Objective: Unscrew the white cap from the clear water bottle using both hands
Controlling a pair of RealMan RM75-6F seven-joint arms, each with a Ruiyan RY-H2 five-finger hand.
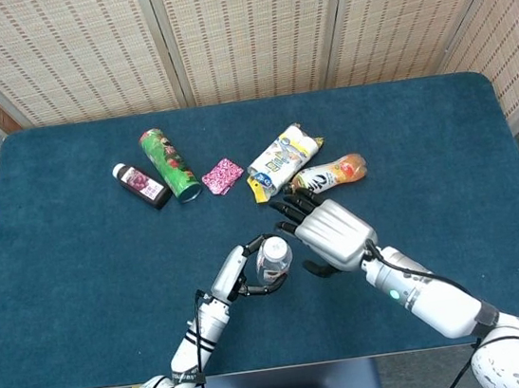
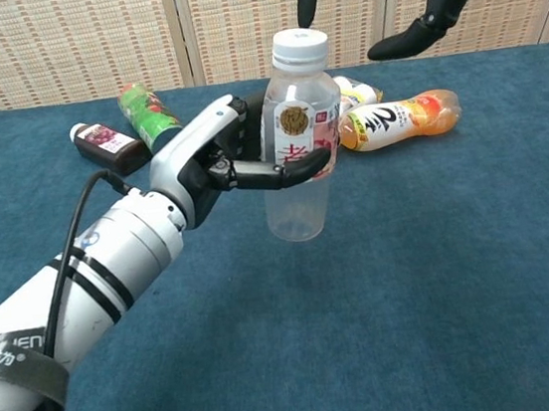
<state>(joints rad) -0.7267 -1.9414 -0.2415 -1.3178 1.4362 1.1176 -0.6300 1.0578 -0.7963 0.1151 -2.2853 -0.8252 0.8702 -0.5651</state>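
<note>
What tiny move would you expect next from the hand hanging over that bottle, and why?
Probably the right hand should shift left and lower onto the white cap. The left hand grips the clear plastic water bottle upright, the cap is on, and the right hand's spread fingers sit above and to the right, touching nothing.
</note>
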